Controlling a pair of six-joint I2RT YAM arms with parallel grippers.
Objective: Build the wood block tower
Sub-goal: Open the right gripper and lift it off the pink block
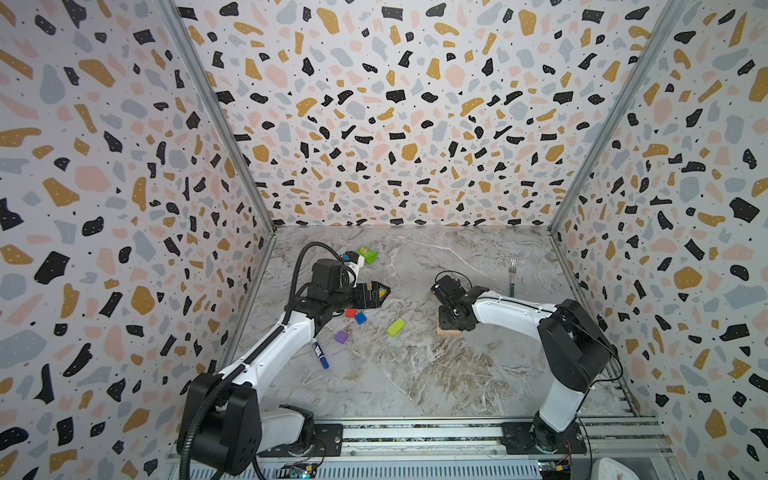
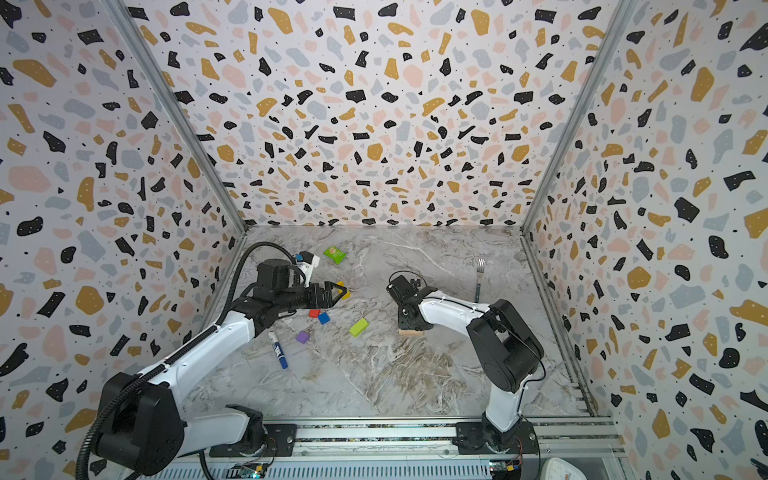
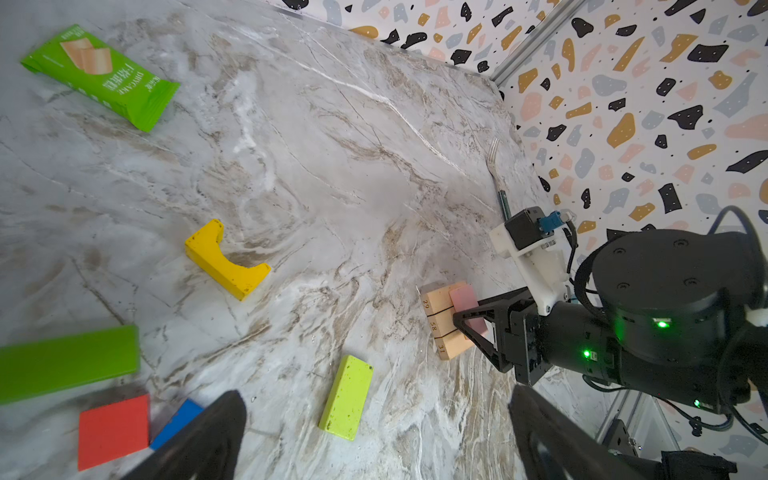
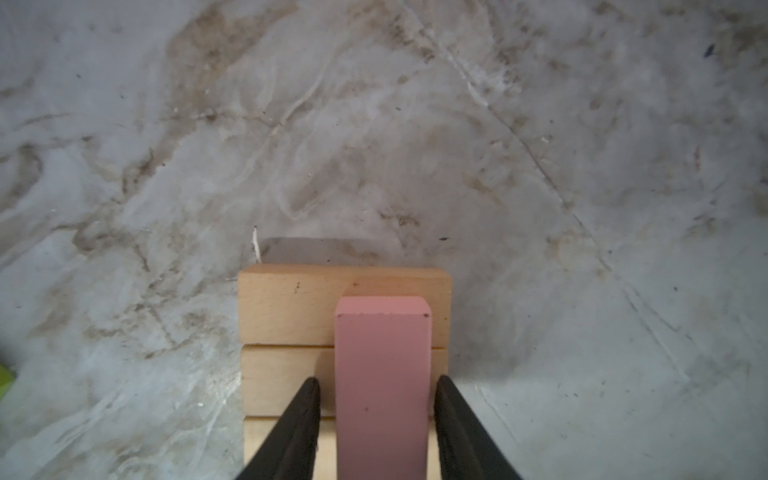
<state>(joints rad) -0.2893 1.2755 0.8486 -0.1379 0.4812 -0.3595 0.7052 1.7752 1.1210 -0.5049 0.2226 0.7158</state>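
Right hand (image 4: pixel 377 380), half open, straddles pink bar (image 4: pixel 382 340) on tan bars (image 4: pixel 286 307); left hand (image 1: pixel 384 291) gapes near yellow arch (image 3: pixel 216 266).

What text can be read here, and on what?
"29": end face of the outer tan bar.
"58": end face of the middle tan bar.
"31": end face of the third tan bar.
"DRYCARE": green packet; its other print is too small to read.
Marker pen label: too blurred to read.
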